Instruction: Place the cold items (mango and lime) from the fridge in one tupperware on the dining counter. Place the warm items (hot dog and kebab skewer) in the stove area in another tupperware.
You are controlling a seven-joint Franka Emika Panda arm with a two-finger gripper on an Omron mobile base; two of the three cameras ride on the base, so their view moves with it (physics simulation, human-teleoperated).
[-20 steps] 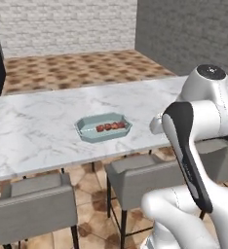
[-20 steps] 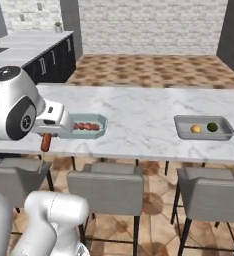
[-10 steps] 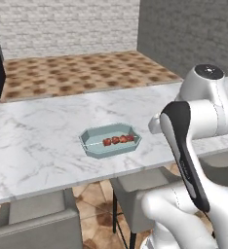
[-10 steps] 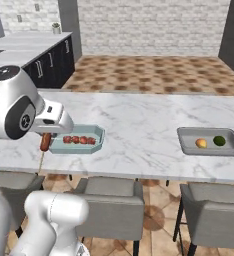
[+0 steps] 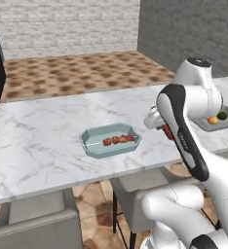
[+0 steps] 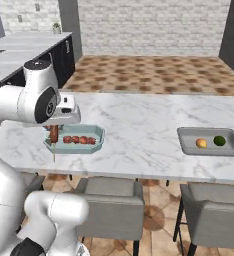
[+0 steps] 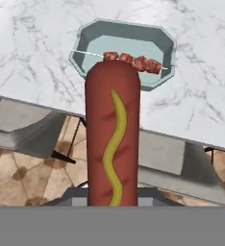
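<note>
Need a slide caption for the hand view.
Held hot dog points toward the tupperware already holding the kebab skewer.

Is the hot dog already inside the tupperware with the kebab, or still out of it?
Still out. The gripper holds the hot dog at the counter's near edge, short of the tupperware, where the kebab lies.

White arm bent forward, pincer (image 6: 54,134) clamped, pointing downward.

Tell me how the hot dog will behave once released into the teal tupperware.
Round and smooth, the hot dog will probably roll until a wall of the teal tupperware or the kebab skewer stops it. It looks stiff, so it should land whole.
</note>
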